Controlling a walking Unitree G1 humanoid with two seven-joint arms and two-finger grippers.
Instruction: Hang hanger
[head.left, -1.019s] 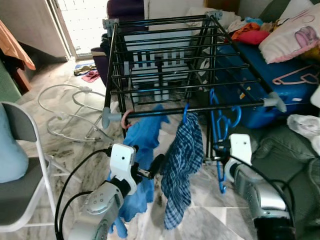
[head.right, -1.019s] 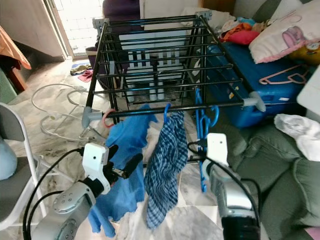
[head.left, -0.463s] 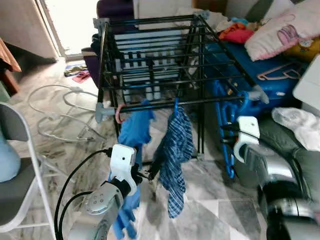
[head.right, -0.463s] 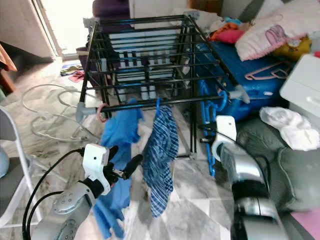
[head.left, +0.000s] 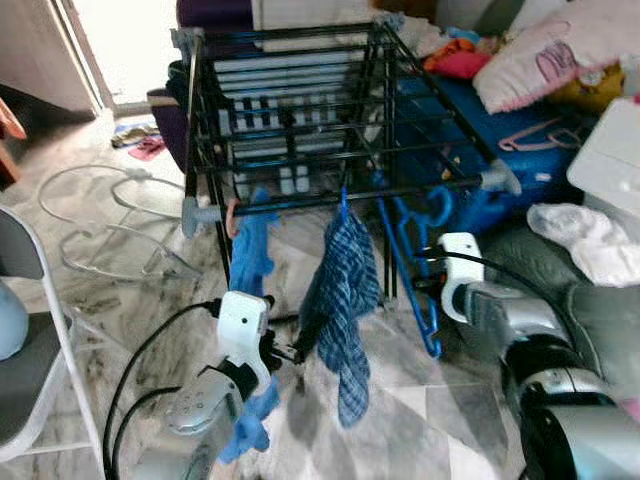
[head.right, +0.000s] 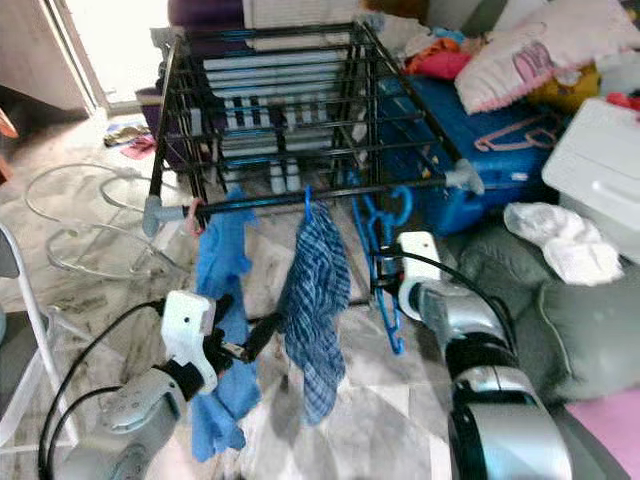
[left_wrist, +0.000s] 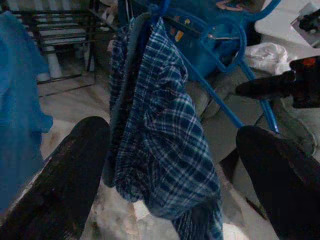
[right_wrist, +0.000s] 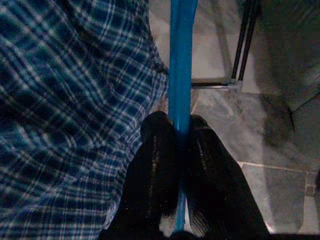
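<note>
We hold a light, stiff blue hanger (head.left: 420, 270) by its thin bar.
Right gripper (right_wrist: 181, 131) pinches it, centre-right of frame; slippery plastic may swivel. Left gripper (left_wrist: 170, 165) gapes empty, lower left.

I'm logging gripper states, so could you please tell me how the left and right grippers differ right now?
The left gripper is open, fingers spread and holding nothing, facing the plaid shirt. The right gripper is shut on the blue hanger, beside that shirt. Both sit low before the drying rack.

Shirt (head.left: 345, 290) hangs left of hanger (head.left: 415, 270).
</note>
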